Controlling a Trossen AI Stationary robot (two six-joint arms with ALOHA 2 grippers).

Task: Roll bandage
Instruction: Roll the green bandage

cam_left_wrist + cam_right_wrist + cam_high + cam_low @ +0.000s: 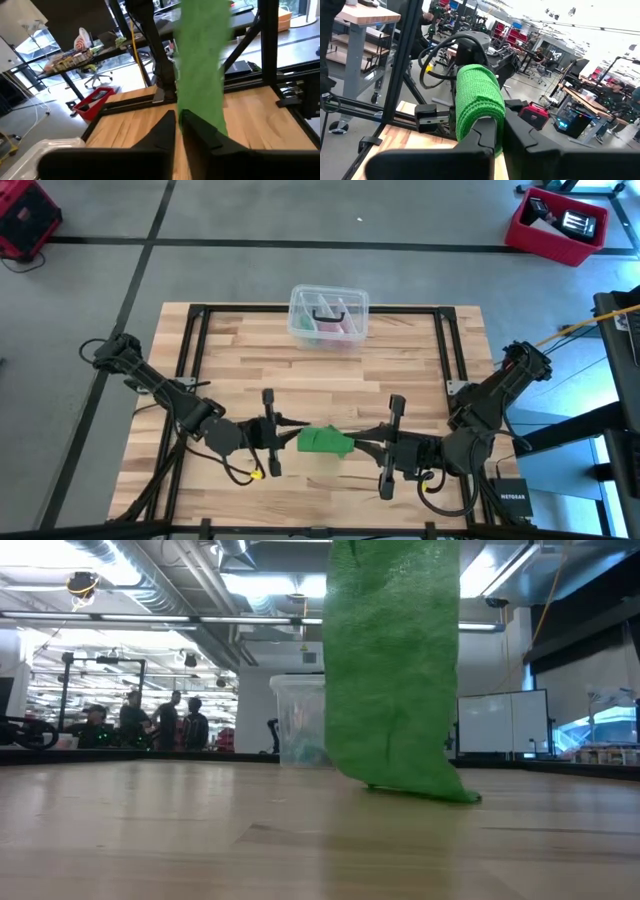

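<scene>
My right gripper [499, 131] pinched the rolled end of the bandage [324, 441] at the desk's [400, 365] near middle; my left gripper [283, 436] was nearly closed on its loose strip. The plastic box [328, 315] stood well behind. Only the low view showed the strip's end touching the desk.

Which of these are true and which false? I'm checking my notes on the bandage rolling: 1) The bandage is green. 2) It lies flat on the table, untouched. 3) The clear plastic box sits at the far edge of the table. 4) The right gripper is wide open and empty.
1) True: the bandage is bright green.
2) False: it hangs between the left gripper and the right gripper; only its lower end touches the table in the low view.
3) True: the clear plastic box sits at the far edge, away from both arms.
4) False: the right gripper is shut on the rolled end of the bandage.
</scene>
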